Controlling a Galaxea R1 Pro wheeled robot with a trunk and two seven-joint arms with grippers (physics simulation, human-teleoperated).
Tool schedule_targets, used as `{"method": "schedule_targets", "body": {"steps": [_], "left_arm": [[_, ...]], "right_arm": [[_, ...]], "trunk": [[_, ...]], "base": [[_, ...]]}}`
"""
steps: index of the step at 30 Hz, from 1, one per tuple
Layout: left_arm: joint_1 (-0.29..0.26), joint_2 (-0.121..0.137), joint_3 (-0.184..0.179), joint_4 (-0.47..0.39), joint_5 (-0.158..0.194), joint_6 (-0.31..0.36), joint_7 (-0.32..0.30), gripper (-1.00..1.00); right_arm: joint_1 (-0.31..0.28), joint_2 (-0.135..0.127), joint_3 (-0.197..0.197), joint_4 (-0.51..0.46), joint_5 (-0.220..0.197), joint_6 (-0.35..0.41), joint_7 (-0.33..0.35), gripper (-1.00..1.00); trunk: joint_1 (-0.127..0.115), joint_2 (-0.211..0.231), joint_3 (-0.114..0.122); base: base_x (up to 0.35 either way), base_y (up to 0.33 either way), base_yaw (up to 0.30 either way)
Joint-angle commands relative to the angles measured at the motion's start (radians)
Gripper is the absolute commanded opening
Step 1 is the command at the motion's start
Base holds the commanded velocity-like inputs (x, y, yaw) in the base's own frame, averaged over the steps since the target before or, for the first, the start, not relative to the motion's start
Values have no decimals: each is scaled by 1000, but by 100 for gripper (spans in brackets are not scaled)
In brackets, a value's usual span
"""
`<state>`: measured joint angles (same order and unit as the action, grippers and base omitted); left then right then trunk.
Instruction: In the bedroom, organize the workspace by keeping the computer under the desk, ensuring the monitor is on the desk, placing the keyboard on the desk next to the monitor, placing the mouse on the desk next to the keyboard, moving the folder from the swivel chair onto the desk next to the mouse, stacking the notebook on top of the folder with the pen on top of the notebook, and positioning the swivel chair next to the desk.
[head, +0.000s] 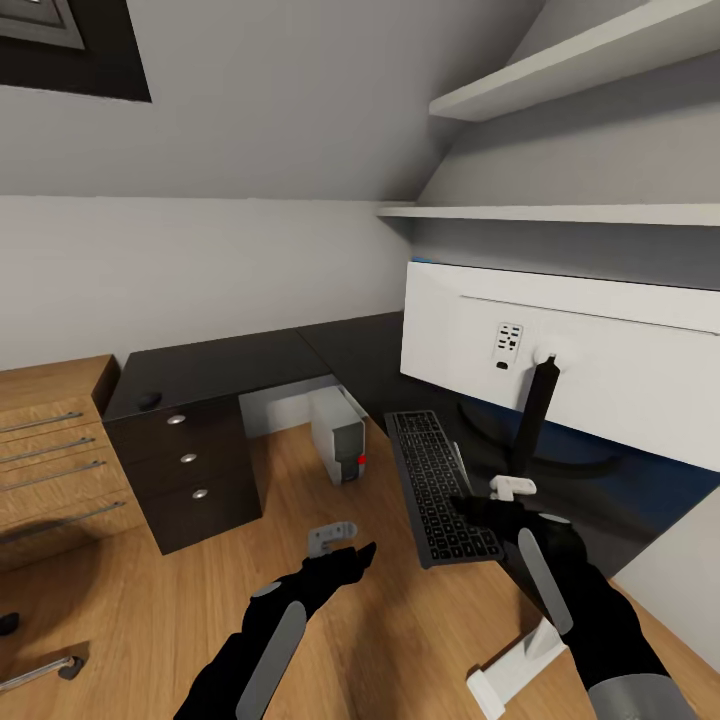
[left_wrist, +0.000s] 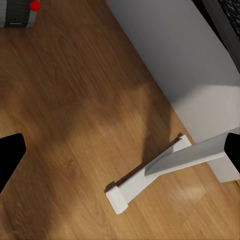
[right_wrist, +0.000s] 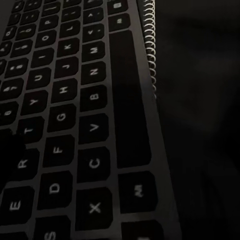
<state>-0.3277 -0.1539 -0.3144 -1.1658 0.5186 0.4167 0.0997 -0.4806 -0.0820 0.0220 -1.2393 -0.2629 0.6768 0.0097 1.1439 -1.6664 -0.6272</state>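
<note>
Your right gripper (head: 500, 503) sits closest to you, low at the near end of the keyboard (head: 437, 485), over the glossy black tabletop (head: 230, 365). Whether its jaws are open or closed on anything you cannot tell: the head view shows only the dark hand at the keyboard's corner, and the right wrist view looks straight along the dark keys (right_wrist: 65, 115) at very close range, with a wire spiral binding (right_wrist: 150, 45) running just beside the keyboard's edge.

Your left gripper (head: 345, 560) hangs over the wood-plank floor (head: 330, 620) beside the desk, jaws spread wide and holding nothing; its two black fingertips (left_wrist: 10, 155) stand far apart in the left wrist view, above a white desk leg (left_wrist: 150, 175) and its foot.

On the tabletop the keyboard lies lengthwise, partly overhanging the near edge, right by the monitor (head: 570, 350), which stands with its white back toward you on a thin black stem. The computer (head: 338, 435) rests on the floor at the desk's inner corner, red dot facing out. A dark drawer unit (head: 185, 475) stands under the desk's left wing, with a small black object (head: 149, 399) on top of that wing.
</note>
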Motion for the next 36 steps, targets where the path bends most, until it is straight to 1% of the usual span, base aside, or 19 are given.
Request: {"method": "schedule_targets", "body": {"steps": [1,8,16,18,22,26,36], "left_arm": [[-1,0,-2,-2,11,4,9,100],[-1,1,-2,-2,11,4,9,100],[-1,1,-2,-2,11,4,11,100],[-1,2,-2,-2,11,4,11,100],[-1,2,-2,-2,11,4,11,100],[-1,2,-2,-1,11,4,11,100],[-1,2,-2,0,11,4,11,100]], "right_arm": [[-1,-1,1,-1,1,4,1,100],[-1,-1,1,-5,1,4,1,100],[0,-1,1,-13,1,2,1,100],[0,-1,1,-30,1,1,1,100],[-1,-1,1,-35,1,1,0,100],[-1,-1,1,-35,1,1,0,100],[0,-1,1,-34,2,1,-1,100]], "trunk": [[0,-1,-1],[0,-1,-1],[0,-1,-1],[0,-1,-1],[0,-1,-1],[0,-1,-1],[0,-1,-1]], "base": [[0,0,0],[0,-8,0],[-30,-194,0],[-9,-38,0],[-3,-12,50],[0,-2,187],[0,0,266]]}}
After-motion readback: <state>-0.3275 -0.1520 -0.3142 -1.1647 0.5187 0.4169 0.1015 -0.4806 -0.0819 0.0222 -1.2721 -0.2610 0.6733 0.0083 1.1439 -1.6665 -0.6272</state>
